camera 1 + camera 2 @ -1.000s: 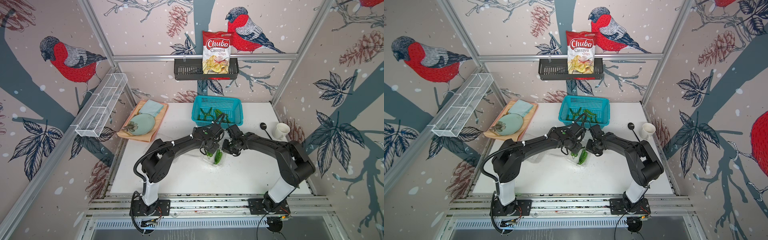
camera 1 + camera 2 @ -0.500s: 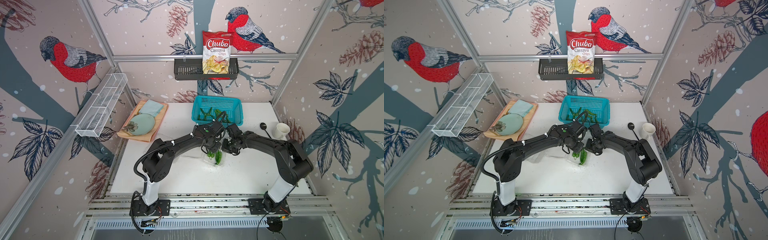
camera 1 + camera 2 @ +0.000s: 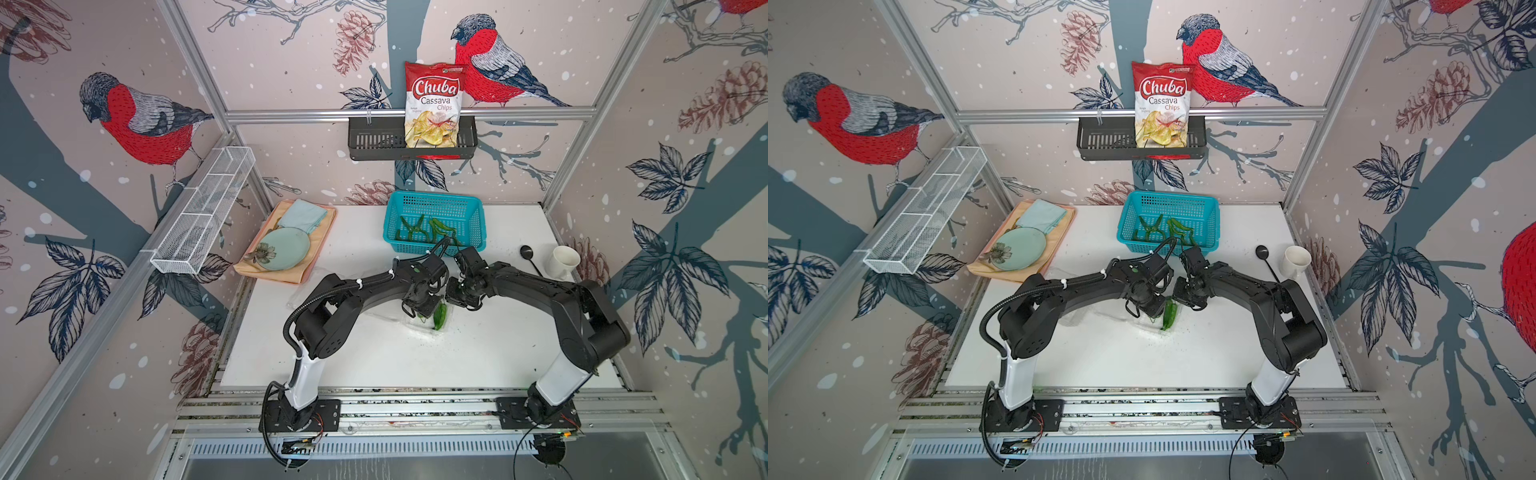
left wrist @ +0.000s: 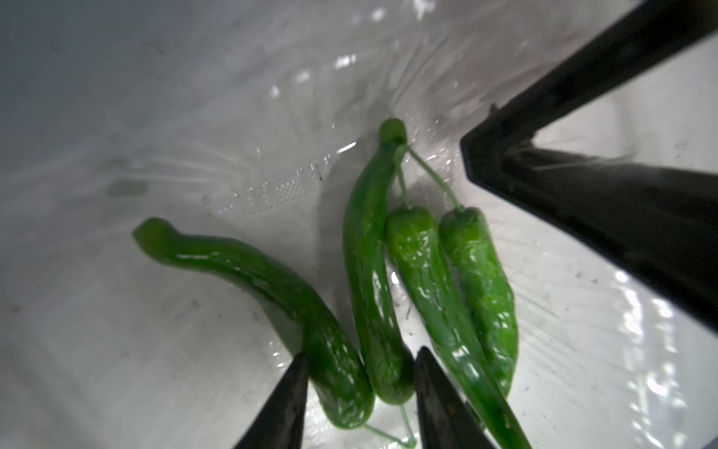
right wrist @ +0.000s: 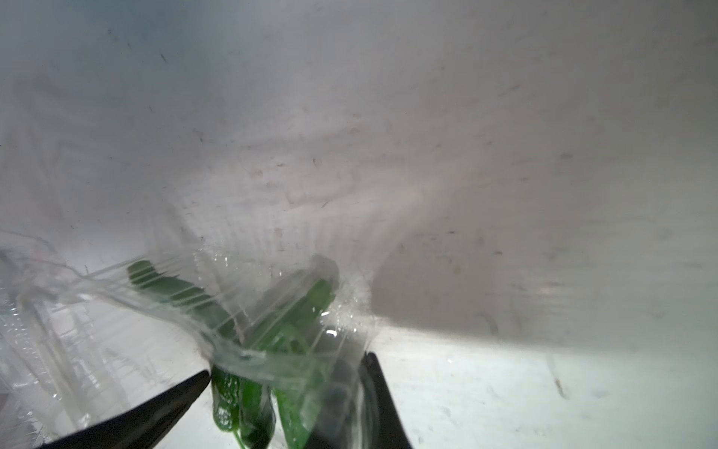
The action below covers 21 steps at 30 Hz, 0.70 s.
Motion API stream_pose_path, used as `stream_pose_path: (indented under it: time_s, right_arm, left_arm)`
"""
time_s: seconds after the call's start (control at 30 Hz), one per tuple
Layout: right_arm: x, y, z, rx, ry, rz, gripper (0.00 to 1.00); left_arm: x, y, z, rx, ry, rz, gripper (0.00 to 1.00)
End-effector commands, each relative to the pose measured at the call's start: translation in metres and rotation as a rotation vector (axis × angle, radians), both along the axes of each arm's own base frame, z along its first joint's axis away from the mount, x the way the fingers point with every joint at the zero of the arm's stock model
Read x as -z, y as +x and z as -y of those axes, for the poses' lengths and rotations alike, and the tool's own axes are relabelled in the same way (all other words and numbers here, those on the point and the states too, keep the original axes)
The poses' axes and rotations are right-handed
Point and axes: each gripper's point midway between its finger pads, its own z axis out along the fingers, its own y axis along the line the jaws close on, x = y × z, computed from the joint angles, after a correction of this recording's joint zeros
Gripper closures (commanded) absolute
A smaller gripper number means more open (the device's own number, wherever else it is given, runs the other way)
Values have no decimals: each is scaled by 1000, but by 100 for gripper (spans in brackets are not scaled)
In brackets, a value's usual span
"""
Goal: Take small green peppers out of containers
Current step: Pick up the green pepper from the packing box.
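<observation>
Reopened since a second ago, left gripper (image 4: 361, 353), half-spread, straddles two ends of the slim glossy green peppers (image 4: 369, 272), holding nothing, inside the clear ribbed plastic clamshell container (image 5: 116, 287); right gripper (image 5: 288, 363) seemingly pinches its wall. Clamping two slick ends risks one slipping out.

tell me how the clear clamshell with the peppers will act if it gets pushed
Probably flimsy: the clamshell wall looks thin and buckled where the right claw pinches it. Likely light, so it may slide on the smooth white table rather than stay put. The glossy peppers inside could shift.
</observation>
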Motion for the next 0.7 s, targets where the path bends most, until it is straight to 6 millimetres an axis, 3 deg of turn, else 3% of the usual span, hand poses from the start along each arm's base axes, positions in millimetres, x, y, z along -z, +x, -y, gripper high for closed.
stream_pose_path:
  time_s: [0.0, 0.17, 0.33, 0.67]
  right_arm:
    - [1, -6, 5, 7, -22, -20, 90]
    - [1, -8, 7, 10, -28, -19, 90]
    - [2, -12, 10, 15, -33, -21, 90]
    - [1, -9, 10, 23, -35, -8, 90]
  left_arm:
    - [9, 2, -5, -1, 28, 12, 53]
    - [12, 5, -1, -3, 14, 18, 56]
    - [5, 8, 2, 1, 3, 41, 81]
    - [-42, 14, 7, 30, -50, 107, 91]
